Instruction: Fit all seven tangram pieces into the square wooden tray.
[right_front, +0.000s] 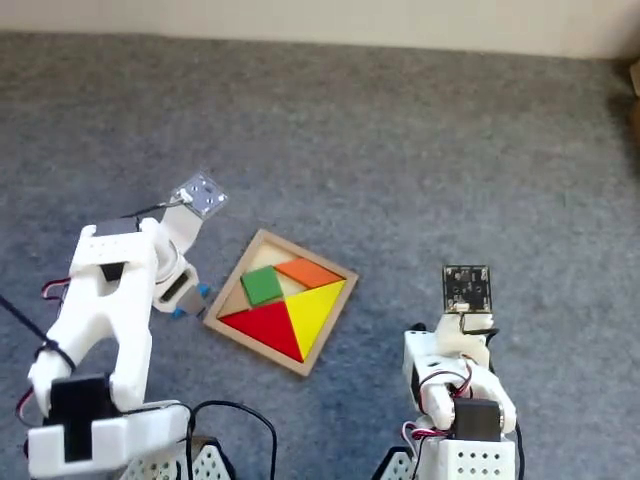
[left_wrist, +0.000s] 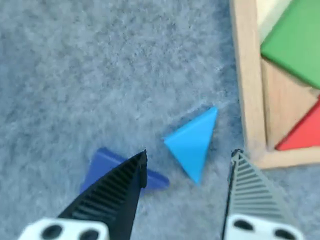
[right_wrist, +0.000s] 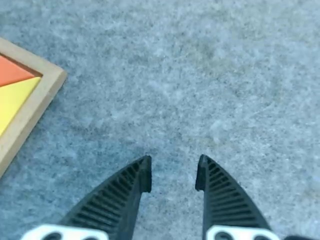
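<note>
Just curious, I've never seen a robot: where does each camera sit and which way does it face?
High view: fixed overhead, looking down on the wooden tray; the left arm and right arm show.
Left wrist view: on the left wrist, looking down past the open left gripper at a light blue triangle beside the tray.
Right wrist view: on the right wrist, looking down past the open right gripper at grey carpet and a tray corner.
Shared: all three show the tray.

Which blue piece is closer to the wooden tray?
The light blue triangle, lying between the fingers of the left hand, right beside the tray. The dark blue piece lies farther out, by one finger.
</note>
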